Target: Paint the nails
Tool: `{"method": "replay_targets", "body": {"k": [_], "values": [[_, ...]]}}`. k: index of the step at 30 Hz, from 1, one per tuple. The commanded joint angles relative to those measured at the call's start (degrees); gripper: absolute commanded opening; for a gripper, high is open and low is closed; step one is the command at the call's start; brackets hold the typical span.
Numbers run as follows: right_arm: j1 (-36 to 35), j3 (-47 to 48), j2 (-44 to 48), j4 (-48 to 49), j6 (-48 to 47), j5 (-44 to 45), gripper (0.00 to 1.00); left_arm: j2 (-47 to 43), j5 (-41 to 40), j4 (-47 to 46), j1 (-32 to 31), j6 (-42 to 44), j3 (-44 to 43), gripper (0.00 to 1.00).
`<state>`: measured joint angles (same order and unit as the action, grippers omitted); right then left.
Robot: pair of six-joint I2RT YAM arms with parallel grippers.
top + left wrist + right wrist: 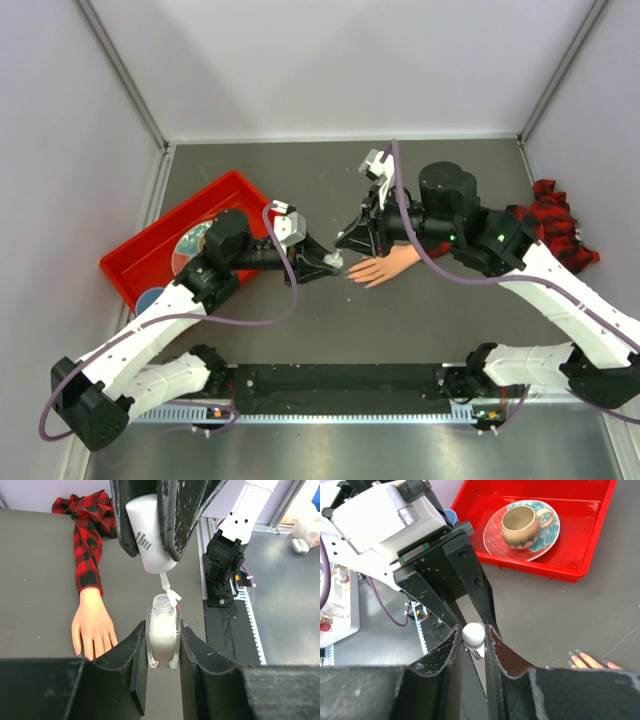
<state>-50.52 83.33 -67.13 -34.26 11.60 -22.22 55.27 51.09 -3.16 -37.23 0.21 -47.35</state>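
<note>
My left gripper (163, 630) is shut on a small clear bottle (163, 637) of white polish, its neck uncovered. Directly above it my right gripper (473, 630) is shut on the white cap (473, 634). The cap's brush (168, 587) hangs with its tip at the bottle's mouth. The two grippers meet at mid-table (338, 258). The peach fake hand (385, 267) lies palm down just right of them, and its plaid sleeve (555, 225) runs to the right wall. The nails (575, 655) show at the lower right of the right wrist view; in the left wrist view my finger hides the fingertips.
A red tray (140, 255) sits at the left with a patterned plate (492, 535) and a brown cup (522, 525) in it. A blue object (150, 298) lies by the tray's near corner. The black base rail (340, 385) runs along the near edge.
</note>
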Motion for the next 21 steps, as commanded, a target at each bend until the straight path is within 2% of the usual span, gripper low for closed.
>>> {"method": "replay_targets", "body": {"k": [1,21], "values": [[-0.63,-0.01,1.04,1.48,-0.78,1.56,0.0,-0.77,-0.2,-2.38,-0.03,0.58,-0.64,0.0],[-0.63,0.17,1.92,2.36,-1.05,2.71,0.0,0.11,-0.11,-2.56,-0.03,0.32,-0.55,0.0]]}}
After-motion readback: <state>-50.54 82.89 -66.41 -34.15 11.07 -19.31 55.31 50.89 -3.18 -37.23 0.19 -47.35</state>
